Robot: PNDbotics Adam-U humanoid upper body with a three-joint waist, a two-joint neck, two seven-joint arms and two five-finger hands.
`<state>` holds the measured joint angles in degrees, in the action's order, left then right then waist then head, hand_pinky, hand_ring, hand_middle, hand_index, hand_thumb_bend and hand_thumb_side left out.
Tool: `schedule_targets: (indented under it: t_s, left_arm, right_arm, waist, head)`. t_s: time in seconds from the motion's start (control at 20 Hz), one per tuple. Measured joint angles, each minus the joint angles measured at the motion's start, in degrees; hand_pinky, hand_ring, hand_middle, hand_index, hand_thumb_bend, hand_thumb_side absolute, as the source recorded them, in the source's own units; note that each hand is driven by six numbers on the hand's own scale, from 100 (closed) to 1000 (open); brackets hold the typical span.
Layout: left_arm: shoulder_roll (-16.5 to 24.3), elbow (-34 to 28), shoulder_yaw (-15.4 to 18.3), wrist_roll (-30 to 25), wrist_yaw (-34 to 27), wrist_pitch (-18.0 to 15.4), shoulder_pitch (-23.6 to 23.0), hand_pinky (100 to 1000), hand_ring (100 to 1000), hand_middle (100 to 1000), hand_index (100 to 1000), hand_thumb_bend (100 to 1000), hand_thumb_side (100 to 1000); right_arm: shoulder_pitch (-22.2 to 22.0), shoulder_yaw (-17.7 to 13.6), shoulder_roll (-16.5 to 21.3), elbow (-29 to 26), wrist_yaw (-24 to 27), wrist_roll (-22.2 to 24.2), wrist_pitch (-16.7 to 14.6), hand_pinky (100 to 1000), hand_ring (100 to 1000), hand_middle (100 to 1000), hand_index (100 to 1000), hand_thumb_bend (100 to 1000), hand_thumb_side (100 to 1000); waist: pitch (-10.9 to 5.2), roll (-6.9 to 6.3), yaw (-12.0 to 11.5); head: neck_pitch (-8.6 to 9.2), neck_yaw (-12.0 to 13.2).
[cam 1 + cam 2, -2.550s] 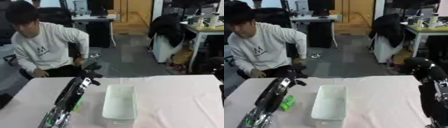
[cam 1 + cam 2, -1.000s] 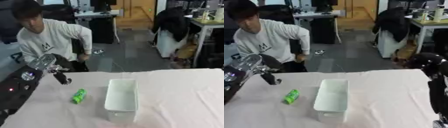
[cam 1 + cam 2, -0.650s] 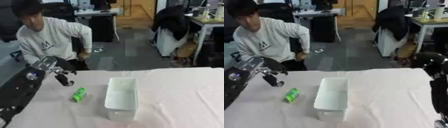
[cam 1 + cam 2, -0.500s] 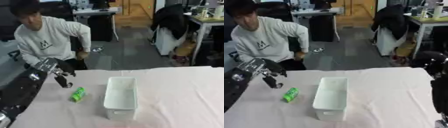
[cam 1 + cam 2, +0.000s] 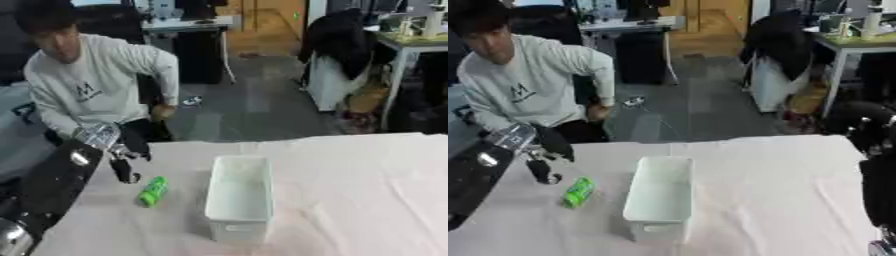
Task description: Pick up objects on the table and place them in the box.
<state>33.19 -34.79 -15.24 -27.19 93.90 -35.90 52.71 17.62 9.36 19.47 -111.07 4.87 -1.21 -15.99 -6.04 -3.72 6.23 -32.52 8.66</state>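
Table (image 5: 350, 190): covered in a pale pinkish cloth, lying slightly askew in both eye views, its far edge running across the middle of the scene.

Box (image 5: 238, 197): white, open-topped, long and narrow, standing upright near the table's centre with its long side running away from the robot. Nothing is visible inside it. A faint label or handle slot marks the near end wall.

Green object (image 5: 152, 191): small, cylindrical, bright green, lying on its side on the cloth to the left of the box, near it but apart. It points roughly toward the far edge, tilted a little. No hand touches it.

Left hand (image 5: 122, 160): black with silver parts, at the end of the left arm (image 5: 52, 185), which enters from the lower left corner and rises toward the far left part of the table. The hand hangs just beyond and to the left of the green object, apart from it. Its dark fingers (image 5: 124, 171) point downward toward the cloth and hold nothing; they look loosely bent rather than clenched, though blur leaves the exact spread uncertain.

Right hand: no fingers can be made out in either view. Only a dark rounded part of the right arm (image 5: 868, 130) and a black limb section along the right edge show, in the right eye view, well apart from the box; whether that hand is spread or closed cannot be told.
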Motion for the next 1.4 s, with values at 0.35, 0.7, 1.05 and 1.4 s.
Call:
schedule_targets:
  t_s: [0.35,0.7,1.05,1.4]
  left_arm:
    - [-0.9,2.7,1.7,-0.2,1.3,0.2,0.6,961,991,1000,993,1000,1000]
    - [-4.7,13.2,5.9,-20.8,-8.1,22.9,2.0,588,712,859,793,1000,1000]
    - [-8.6,14.9,6.3,-24.7,-14.5,37.1,1.7,539,655,839,768,1000,1000]
    - [-9.0,13.1,5.5,-24.8,-11.2,43.5,1.5,567,717,881,780,1000,1000]
  right_arm:
    - [0.0,0.0,-0.2,0.0,0.0,0.0,0.0,626,652,675,754,100,979]
    - [0.0,0.0,-0.3,0.0,0.0,0.2,0.2,626,652,675,754,100,979]
    - [0.0,0.0,-0.4,0.0,0.2,0.3,0.2,626,653,675,754,100,979]
    - [0.0,0.0,-0.4,0.0,0.4,0.4,0.2,626,654,675,754,100,980]
  waist:
    - [0.0,-0.03,0.1]
    - [-0.05,0.13,0.0]
    - [-0.07,0.17,0.0]
    - [-0.07,0.17,0.2]
  head:
    - [-0.02,0.0]
    - [-0.26,0.0]
    - [-0.22,0.0]
    - [-0.19,0.4]
